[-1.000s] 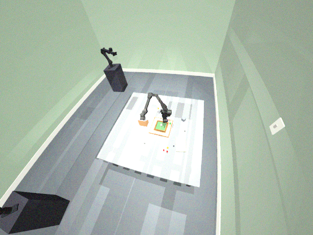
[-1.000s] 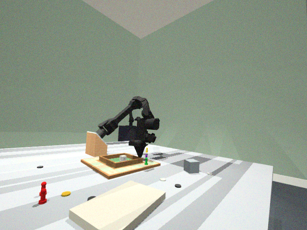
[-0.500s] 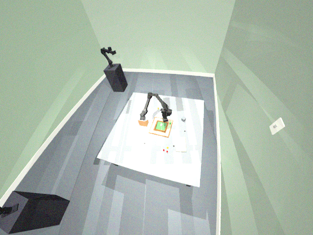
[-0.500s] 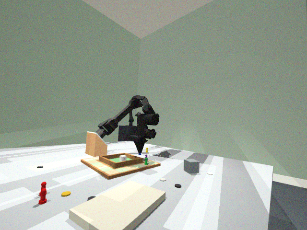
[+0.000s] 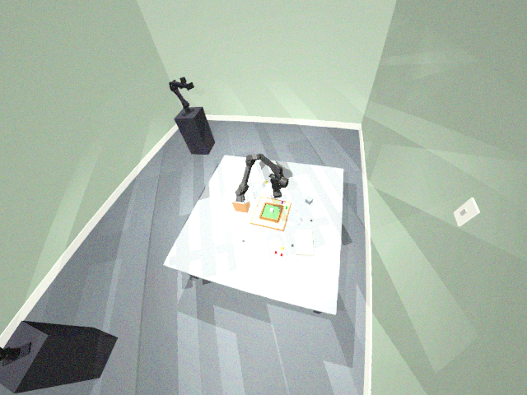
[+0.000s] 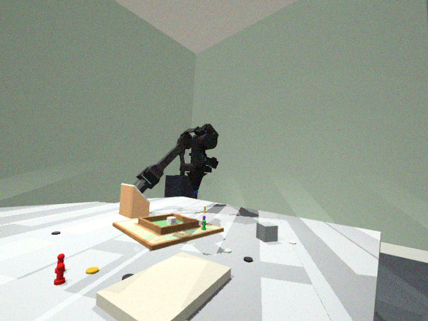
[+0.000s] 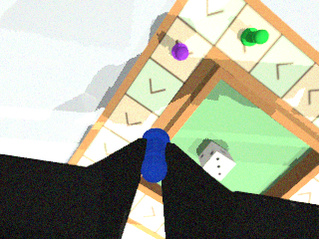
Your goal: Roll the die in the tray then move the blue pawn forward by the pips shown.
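Tool (image 7: 156, 158) points down over the board (image 7: 164, 65), nearly closed, pinching the blue pawn (image 7: 155, 155).

The tool (image 7: 156, 164) is matt black, plastic-looking, and its two fingers clamp the blue pawn (image 7: 155, 155), which is smooth with a soft plastic sheen, like the purple pawn (image 7: 179, 51) and green pawn (image 7: 253, 36). The board (image 7: 150, 87) has a wood-coloured frame around pale, flat matt squares, and the tray (image 7: 185, 104) has brown wooden-looking walls around a matt green floor that holds the smooth white die (image 7: 216, 159). The tabletop (image 6: 311, 269) is smooth, matt white and grey.
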You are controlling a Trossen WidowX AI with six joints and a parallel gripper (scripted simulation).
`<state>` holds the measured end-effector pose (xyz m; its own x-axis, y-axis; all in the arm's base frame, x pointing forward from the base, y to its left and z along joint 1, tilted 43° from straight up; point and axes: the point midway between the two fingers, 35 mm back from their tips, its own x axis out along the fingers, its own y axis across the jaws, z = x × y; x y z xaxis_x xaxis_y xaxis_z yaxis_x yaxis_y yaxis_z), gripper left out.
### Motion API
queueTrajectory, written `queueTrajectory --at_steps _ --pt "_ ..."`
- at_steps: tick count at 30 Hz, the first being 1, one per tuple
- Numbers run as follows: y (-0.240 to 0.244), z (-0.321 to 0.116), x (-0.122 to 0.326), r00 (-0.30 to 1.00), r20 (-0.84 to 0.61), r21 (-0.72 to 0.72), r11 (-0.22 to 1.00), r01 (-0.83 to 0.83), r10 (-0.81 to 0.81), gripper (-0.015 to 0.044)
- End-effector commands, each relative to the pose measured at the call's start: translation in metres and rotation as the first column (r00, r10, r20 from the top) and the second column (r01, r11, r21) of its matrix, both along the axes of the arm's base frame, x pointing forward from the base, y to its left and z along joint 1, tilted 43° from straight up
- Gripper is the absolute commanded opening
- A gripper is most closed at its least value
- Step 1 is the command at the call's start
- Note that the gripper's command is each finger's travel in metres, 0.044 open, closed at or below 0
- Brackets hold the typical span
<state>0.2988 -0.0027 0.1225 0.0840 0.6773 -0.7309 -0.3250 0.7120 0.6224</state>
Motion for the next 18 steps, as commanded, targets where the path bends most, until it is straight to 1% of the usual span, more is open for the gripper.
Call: queueTrajectory --at_steps 1,5,18 --pt "-0.005 0.009 -0.003 1.000 0.006 -0.006 1.000 -0.009 0.009 0.0000" --pt "-0.001 0.008 -0.008 1.000 0.005 -0.006 1.000 -0.009 0.009 0.0000" --pt "0.026 -0.002 -0.045 1.000 0.003 -0.006 1.000 -0.008 0.008 0.0000"
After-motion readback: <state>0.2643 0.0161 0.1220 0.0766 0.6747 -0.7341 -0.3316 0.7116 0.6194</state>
